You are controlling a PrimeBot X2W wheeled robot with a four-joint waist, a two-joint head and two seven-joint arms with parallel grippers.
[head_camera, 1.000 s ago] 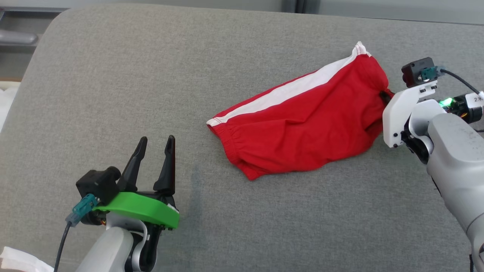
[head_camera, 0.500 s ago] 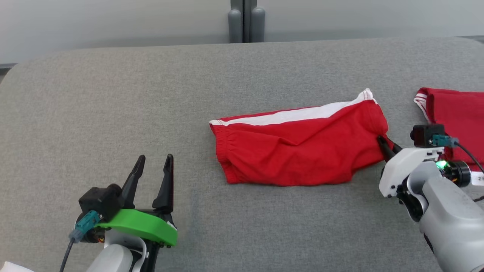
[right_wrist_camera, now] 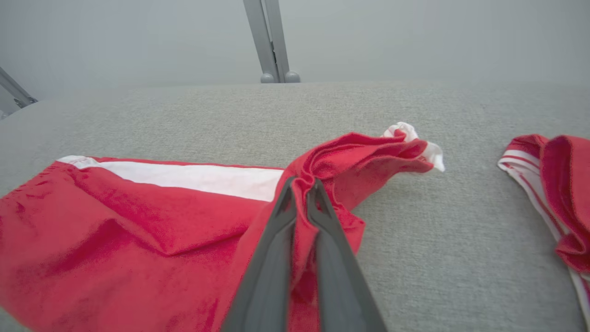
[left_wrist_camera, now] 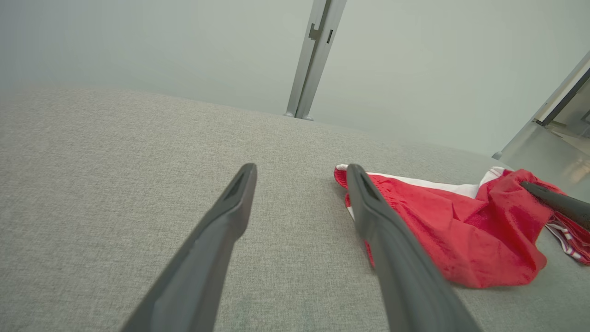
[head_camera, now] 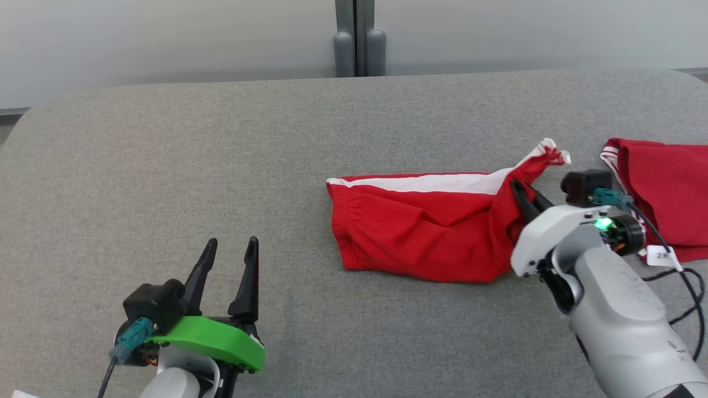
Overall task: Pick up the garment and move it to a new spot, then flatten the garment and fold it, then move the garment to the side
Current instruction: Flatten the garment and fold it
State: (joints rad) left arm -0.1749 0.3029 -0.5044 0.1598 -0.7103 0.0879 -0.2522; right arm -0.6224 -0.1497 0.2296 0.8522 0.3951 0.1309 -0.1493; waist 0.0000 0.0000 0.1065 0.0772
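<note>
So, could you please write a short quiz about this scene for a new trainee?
1. True or false: the right tool is shut on the red fabric garment with a white stripe.
2. The left tool is: A) open, apart from that garment; B) shut on it; C) pressing it flat.
3. What lies on the grey fabric surface, further to the robot's right of that garment?
Key: 1 true; 2 A; 3 a second red fabric garment with striped trim.
</note>
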